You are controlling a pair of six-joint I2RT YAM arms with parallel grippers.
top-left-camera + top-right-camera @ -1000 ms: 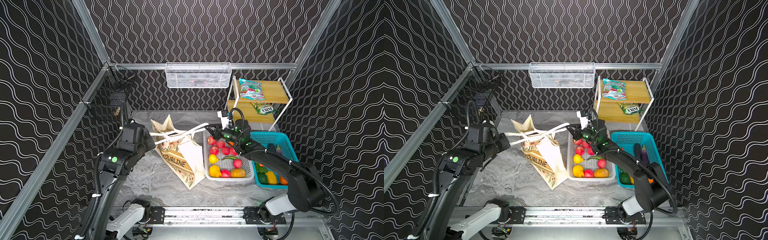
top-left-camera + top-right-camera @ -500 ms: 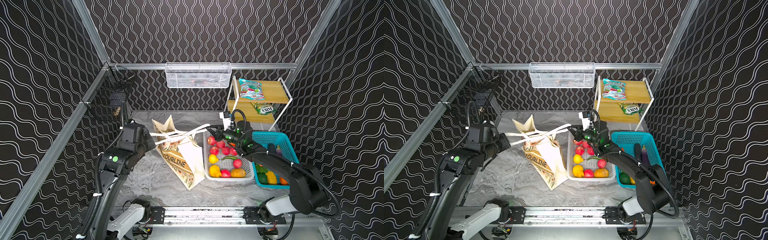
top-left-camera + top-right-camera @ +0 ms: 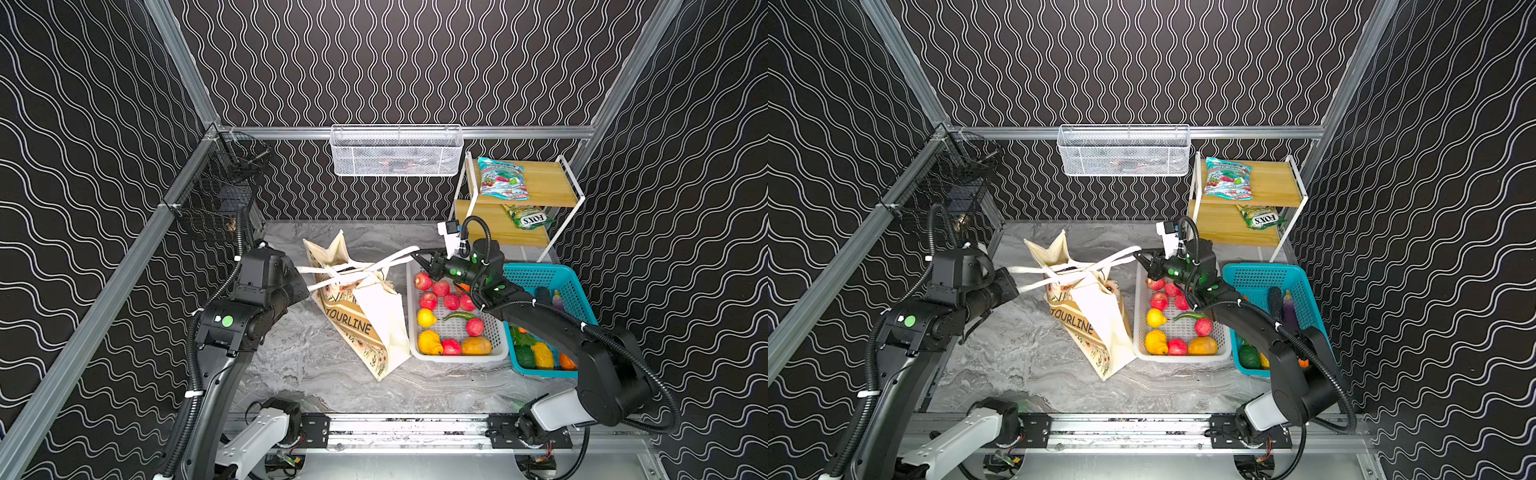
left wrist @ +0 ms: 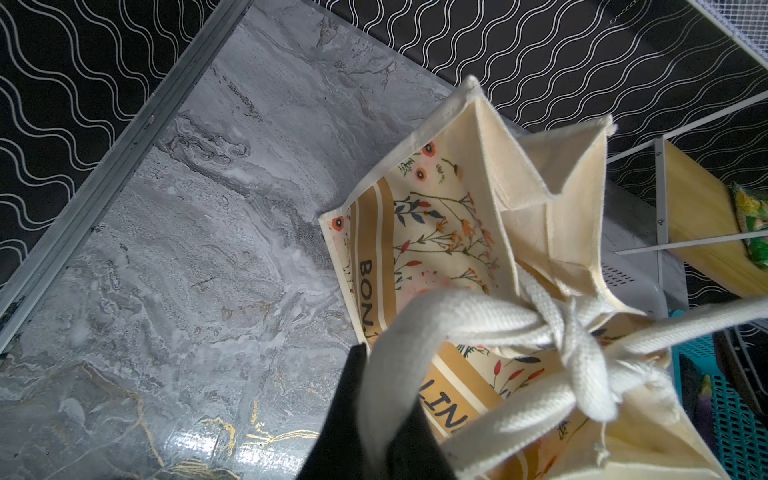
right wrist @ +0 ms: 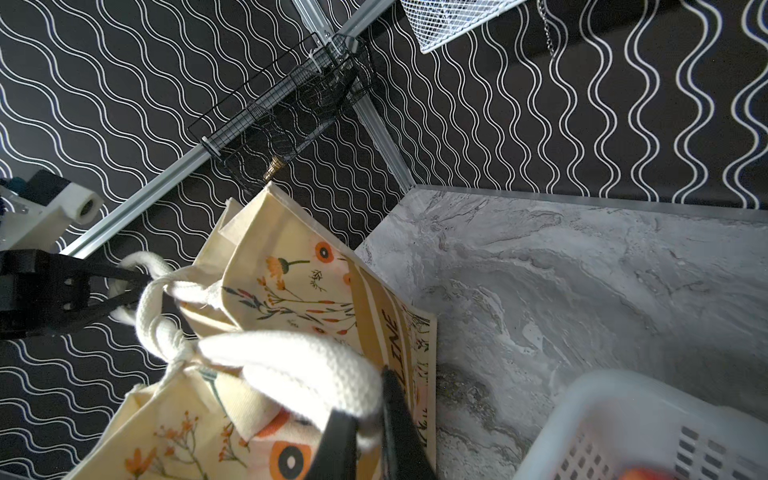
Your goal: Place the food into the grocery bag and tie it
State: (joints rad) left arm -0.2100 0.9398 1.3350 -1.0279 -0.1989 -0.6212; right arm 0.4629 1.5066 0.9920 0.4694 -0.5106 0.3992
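At the middle of the counter (image 3: 299,361) the grocery bag (image 3: 365,320) stands tilted, just beside the white basket (image 3: 457,358) holding toy produce (image 3: 428,318). The left jaws are clenched on a white strap handle (image 4: 382,374), stretched toward the counter's left edge. The right jaws grasp the second strap handle (image 5: 316,374), stretched over the basket. Both straps meet in a knot (image 4: 577,345) above the bag's mouth. Bag contents: not visible. Two candy packets (image 3: 500,178) lie on the shelf rack (image 3: 548,183) at the back right corner.

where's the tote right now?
In both top views the grocery bag stands mid-table, just left of the white basket, its strap handles stretched between the left pincer and right pincer.
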